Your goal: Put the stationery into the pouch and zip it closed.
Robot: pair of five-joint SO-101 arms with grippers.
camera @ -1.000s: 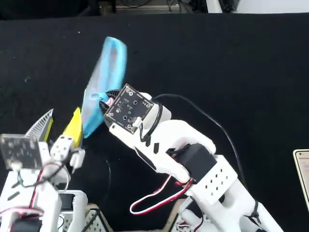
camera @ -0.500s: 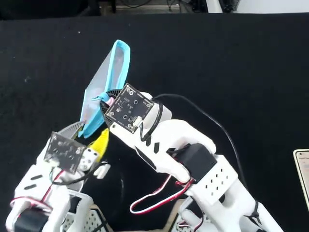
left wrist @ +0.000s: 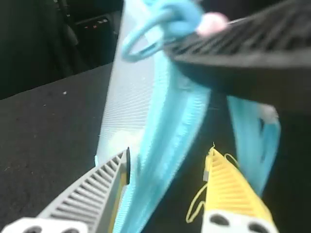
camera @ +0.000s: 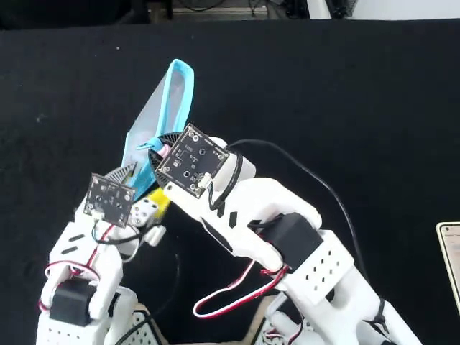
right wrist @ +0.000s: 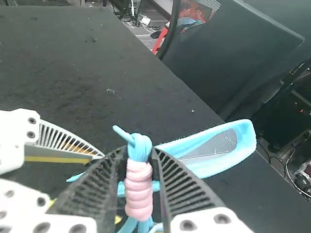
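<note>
**A:** Where's the pouch point(camera: 164, 100)?

**B:** Held up on edge over the desk point(camera: 323, 93). My left claw point(left wrist: 167, 154) gapes astride its blue seam point(left wrist: 167, 116), and my right claw point(right wrist: 139, 150) pinches the zip pull point(right wrist: 138, 187).

**A:** How will it handle?

**B:** Light and floppy, I reckon. I'd grip that stiffer seam.

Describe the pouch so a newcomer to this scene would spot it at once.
Start at the black table and follow the big white arm that crosses it from the lower right. Its black-fingered right gripper holds the pouch tilted on edge. It is the one flat, light blue thing, with a grey mesh side and a bright blue border.
</note>
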